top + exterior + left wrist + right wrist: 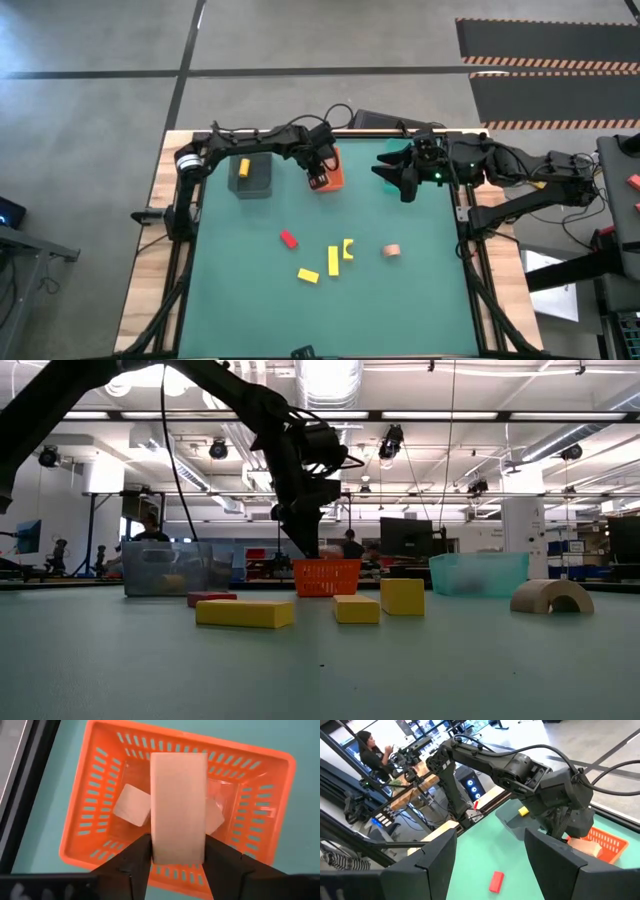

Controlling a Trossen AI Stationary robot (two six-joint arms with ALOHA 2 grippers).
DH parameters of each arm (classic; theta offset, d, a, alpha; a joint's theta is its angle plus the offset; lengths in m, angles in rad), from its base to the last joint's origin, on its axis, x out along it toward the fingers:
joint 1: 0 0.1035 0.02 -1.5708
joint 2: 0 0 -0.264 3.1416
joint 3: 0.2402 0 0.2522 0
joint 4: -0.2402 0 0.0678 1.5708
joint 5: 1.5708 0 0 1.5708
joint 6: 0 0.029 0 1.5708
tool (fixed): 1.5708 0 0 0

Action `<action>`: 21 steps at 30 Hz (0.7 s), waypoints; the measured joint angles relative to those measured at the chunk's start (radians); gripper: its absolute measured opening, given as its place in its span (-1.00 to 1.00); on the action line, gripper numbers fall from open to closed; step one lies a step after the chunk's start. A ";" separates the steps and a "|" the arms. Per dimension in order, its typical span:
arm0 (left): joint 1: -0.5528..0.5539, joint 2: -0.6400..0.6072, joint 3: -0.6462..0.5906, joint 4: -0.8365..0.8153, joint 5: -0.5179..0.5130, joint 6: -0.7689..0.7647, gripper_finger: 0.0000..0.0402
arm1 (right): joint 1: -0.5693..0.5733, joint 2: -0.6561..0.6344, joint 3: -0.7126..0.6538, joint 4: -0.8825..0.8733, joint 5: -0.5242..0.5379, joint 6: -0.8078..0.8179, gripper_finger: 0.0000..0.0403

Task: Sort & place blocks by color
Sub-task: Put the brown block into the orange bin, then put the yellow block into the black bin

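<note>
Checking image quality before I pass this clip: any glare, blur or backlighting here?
Low view: ceiling lights glare, leaving the left arm a backlit silhouette. Left wrist view: the pale block above the orange basket is soft-edged. High view: evenly lit. Right wrist view: near fingers blurred.

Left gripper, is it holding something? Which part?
Yes: the left gripper pinches a pale block by its lower end, over the orange basket. The right gripper holds nothing.

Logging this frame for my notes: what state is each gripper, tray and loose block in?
left gripper: over the orange tray, pale block between its fingers
right gripper: open, empty
grey tray: holds a yellow block
red block: loose on the table
</note>
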 joint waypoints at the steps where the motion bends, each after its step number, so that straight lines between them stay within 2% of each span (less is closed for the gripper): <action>1: 0.000 0.000 0.000 0.000 0.000 0.000 -0.23 | 0.000 0.000 0.000 0.000 0.000 0.000 0.11; 5: 0.000 0.000 -0.002 0.008 0.000 0.000 -0.16 | 0.000 0.000 0.000 0.000 0.000 0.000 0.11; 14: -0.008 -0.016 -0.001 -0.008 0.000 -0.004 -0.15 | 0.000 0.000 -0.001 0.000 0.000 -0.001 0.11; 21: -0.035 -0.109 -0.007 -0.089 0.010 -0.168 -0.15 | 0.000 0.000 -0.013 -0.001 0.000 -0.001 0.11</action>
